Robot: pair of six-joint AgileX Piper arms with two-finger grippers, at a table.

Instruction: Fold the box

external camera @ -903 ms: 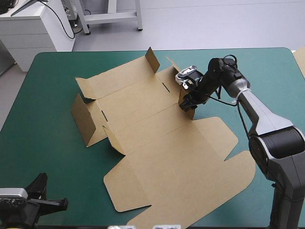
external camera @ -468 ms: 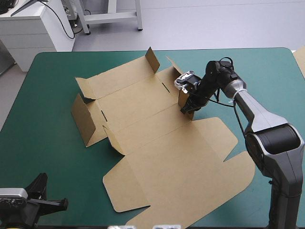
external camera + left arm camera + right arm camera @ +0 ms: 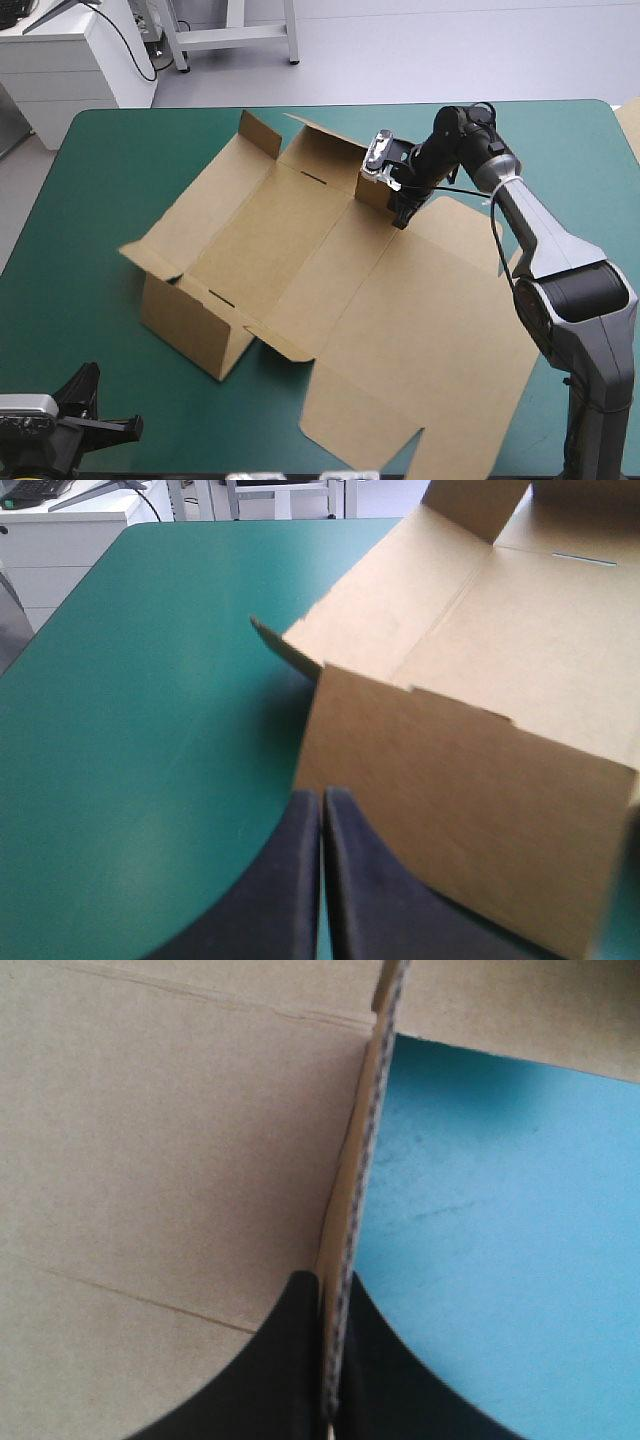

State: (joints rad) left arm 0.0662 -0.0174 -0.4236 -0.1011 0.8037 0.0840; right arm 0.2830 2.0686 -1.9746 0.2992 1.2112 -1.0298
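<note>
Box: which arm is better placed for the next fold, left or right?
Right, probably. The right gripper is shut on the box, pinching a raised flap at its far side. The left gripper is shut on nothing, low at the near-left corner of the table, facing the far side.

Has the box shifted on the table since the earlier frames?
Yes. The box has turned, its raised left wall swinging toward the table's near edge.

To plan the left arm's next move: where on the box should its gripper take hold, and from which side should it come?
Probably the top edge of the upright end wall of the box, nearest the left gripper, coming from above. That wall stands with a free thin edge that fingers can straddle, as the right gripper does on the far flap.
</note>
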